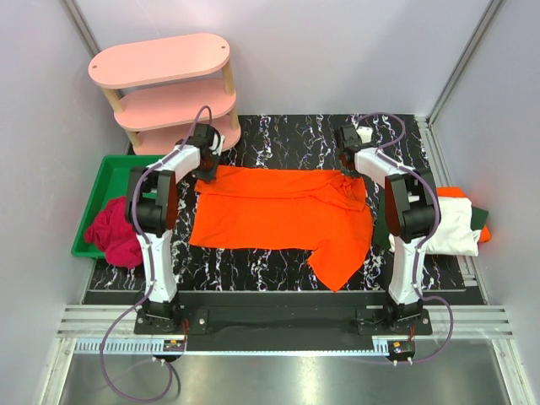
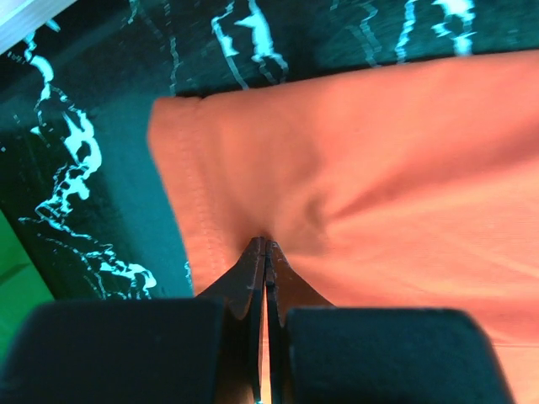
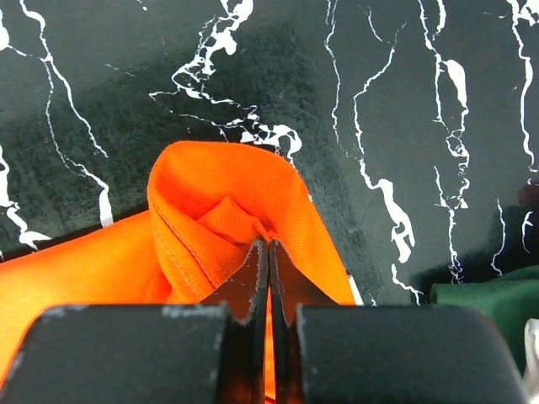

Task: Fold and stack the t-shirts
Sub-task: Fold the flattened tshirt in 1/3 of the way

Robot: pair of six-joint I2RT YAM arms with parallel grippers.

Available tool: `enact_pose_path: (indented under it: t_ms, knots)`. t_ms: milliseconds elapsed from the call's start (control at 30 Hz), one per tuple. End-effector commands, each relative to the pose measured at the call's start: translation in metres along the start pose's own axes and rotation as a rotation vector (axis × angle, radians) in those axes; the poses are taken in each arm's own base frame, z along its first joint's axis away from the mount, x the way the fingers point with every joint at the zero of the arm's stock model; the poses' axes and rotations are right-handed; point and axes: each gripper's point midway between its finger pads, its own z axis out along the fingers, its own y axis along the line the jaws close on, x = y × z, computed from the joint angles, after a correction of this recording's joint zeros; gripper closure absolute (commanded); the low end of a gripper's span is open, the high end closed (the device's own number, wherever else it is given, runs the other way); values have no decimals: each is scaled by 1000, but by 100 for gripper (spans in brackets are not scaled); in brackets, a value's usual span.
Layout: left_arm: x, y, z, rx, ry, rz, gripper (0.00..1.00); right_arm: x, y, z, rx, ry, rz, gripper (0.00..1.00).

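Shows the orange shirt (image 1: 278, 215) spread across the middle of the worktop (image 1: 278, 135), long side running left to right, one flap reaching toward the near edge at the right.

Holds its far left corner in the left gripper (image 2: 265, 244): jaws clenched on a pinch of cloth just inside the hemmed edge, fabric puckering toward the tips.

Holds its far right corner in the right gripper (image 3: 269, 244): jaws clenched on a raised fold that curls up off the marble around the tips.

Places both grippers on the shirt's far edge, well apart, one at each end, with the rest of the shirt lying flat between them and nearer the arm bases.

Shows, right of the right arm at the worktop's edge, a white shirt (image 1: 451, 229) with a green shirt (image 1: 479, 218) and more orange cloth peeking out around it.

Shows, at the left, a tray (image 1: 105, 173) with a heap of pink cloth (image 1: 114, 232) spilling over its near rim, and beyond it a shelf (image 1: 164, 84).
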Motion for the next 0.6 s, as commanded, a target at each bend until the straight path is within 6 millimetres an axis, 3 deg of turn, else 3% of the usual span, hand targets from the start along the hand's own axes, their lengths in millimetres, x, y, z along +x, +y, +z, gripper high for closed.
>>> enact_pose_path:
  t_ms: [0, 33, 133, 200, 300, 433, 567]
  knots:
    - [7, 9, 5, -40, 27, -13, 100, -26, -10, -9, 36, -53, 57, 100]
    - [7, 10, 6, -44, 29, -13, 100, -27, -9, -10, 31, -54, 60, 98]
    - [5, 11, 4, -48, 24, -13, 100, -29, -5, -9, 19, -53, 65, 80]
    - [0, 8, -3, -26, 1, -14, 100, -37, -4, -16, 2, -73, 79, 62]
    - [-13, 1, -15, 23, -50, -20, 80, -55, 0, -30, -42, -122, 101, 45]
    - [-40, -5, -35, 60, -138, -32, 69, -78, 12, -53, -135, -173, 106, 34]
    - [-55, -14, -40, 76, -169, -34, 67, -78, 43, -74, -253, -168, 71, 39]
